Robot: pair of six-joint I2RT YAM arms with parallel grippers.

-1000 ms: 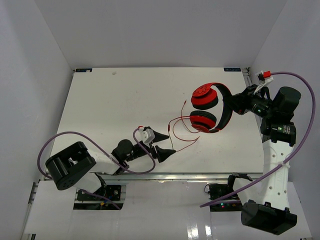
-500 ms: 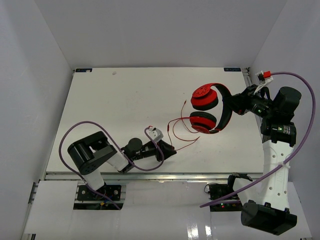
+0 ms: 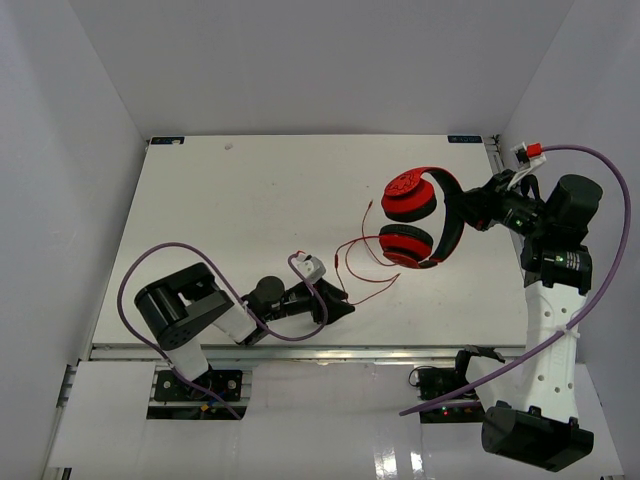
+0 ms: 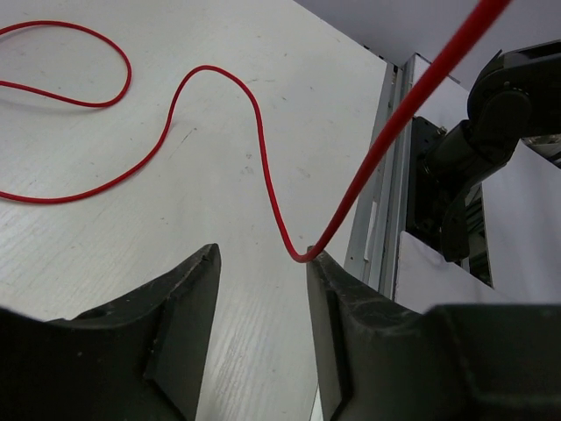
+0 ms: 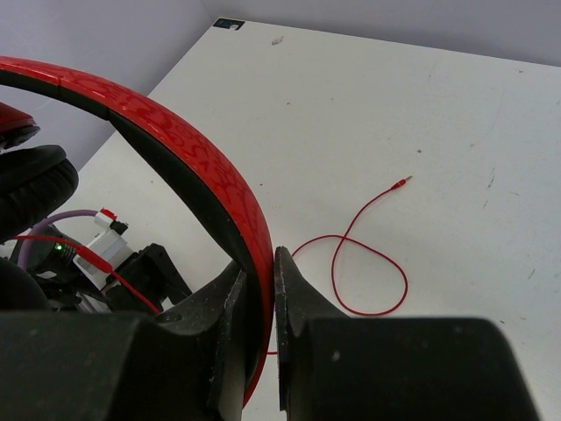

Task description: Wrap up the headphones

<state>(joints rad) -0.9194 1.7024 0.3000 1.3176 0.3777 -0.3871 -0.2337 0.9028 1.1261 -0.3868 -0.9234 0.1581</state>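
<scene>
The red headphones point(image 3: 408, 195) hang above the right side of the table, earcups to the left. My right gripper point(image 3: 470, 210) is shut on their headband point(image 5: 202, 167), which sits pinched between the jaws in the right wrist view point(image 5: 260, 263). The thin red cable point(image 3: 375, 290) trails from the lower earcup down onto the table in loops point(image 5: 368, 263), with its plug point(image 5: 403, 181) lying free. My left gripper point(image 3: 345, 305) is low over the table near the front edge. It is open point(image 4: 261, 254), and the cable point(image 4: 263, 175) bends against the tip of its right finger point(image 4: 329, 298), not pinched.
The white table point(image 3: 220, 220) has a metal rail along its front edge point(image 4: 386, 175). White walls stand at the left, back and right. The left arm's purple cable point(image 3: 130, 290) loops over its base.
A second ago my left arm swung in and brought its gripper right to the cable near the front edge, jaws narrower; since half a second ago it has barely moved. The right arm and headphones have held still.
</scene>
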